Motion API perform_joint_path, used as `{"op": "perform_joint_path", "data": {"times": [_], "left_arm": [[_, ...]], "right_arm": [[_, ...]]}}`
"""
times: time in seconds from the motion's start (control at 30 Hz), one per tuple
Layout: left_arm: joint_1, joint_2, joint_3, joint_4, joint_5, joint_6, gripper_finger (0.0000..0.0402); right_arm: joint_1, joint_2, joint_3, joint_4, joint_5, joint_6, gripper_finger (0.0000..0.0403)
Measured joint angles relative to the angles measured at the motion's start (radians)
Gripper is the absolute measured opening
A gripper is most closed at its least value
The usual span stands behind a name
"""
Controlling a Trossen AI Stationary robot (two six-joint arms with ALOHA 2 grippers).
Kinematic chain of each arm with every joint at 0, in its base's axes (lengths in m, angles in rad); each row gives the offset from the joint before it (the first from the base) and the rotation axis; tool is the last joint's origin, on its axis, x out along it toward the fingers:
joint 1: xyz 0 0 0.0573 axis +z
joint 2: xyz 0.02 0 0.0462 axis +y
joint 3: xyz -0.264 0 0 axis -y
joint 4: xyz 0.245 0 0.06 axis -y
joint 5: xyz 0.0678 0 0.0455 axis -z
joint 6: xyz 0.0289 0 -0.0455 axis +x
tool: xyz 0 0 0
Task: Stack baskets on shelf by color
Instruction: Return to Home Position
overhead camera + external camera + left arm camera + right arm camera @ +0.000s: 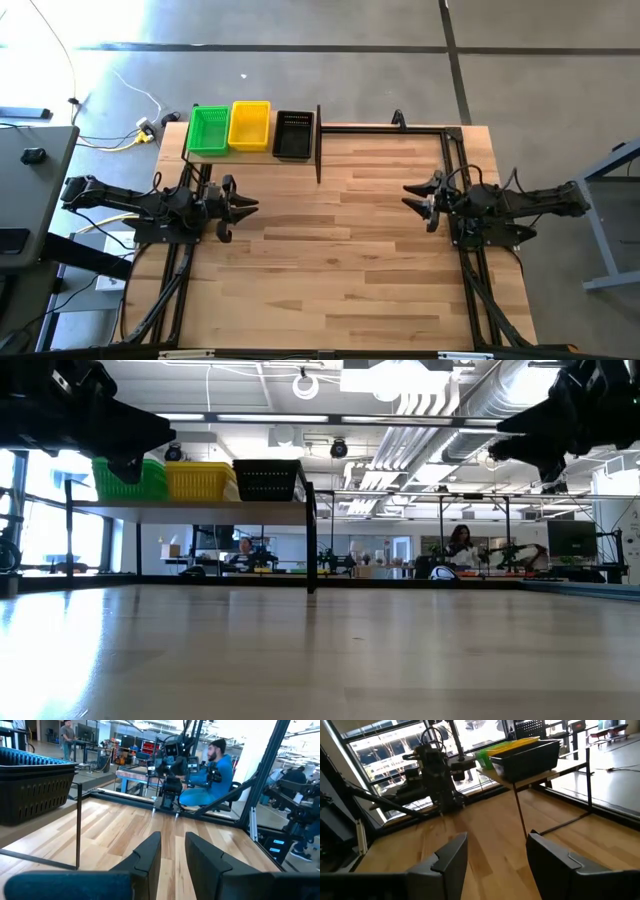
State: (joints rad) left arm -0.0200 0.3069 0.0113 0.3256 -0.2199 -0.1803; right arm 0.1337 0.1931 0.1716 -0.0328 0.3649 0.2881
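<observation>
Three baskets sit side by side on the shelf (220, 510) at the table's far left: green (209, 129), yellow (249, 125) and black (293, 133). Whether each is a single basket or a stack does not show. The shelf board stands raised on thin black uprights. My left gripper (250, 207) hovers over the left side of the table, pointing level toward the right, open and empty (172, 836). My right gripper (408, 195) hovers over the right side, pointing level toward the left, half open and empty (497, 836).
A bare black metal frame (400, 127) runs along the far edge right of the shelf and down the right side. Bare wood table (340, 250) lies between the arms. People sit and stand in the room beyond, one in blue (215, 775).
</observation>
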Motion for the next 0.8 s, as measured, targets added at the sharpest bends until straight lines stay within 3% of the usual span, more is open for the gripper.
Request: {"op": "perform_joint_path", "data": {"times": [0.33,0.8], "left_arm": [[0.0,0.0,0.0,0.0,0.0,0.0,0.0078],[0.0,0.0,0.0,0.0,0.0,0.0,0.0078]], "right_arm": [[-0.001,-0.191,-0.128,-0.003,-0.01,-0.004,0.0185],[-0.003,-0.179,-0.128,-0.005,-0.026,-0.137,0.0185]]}}
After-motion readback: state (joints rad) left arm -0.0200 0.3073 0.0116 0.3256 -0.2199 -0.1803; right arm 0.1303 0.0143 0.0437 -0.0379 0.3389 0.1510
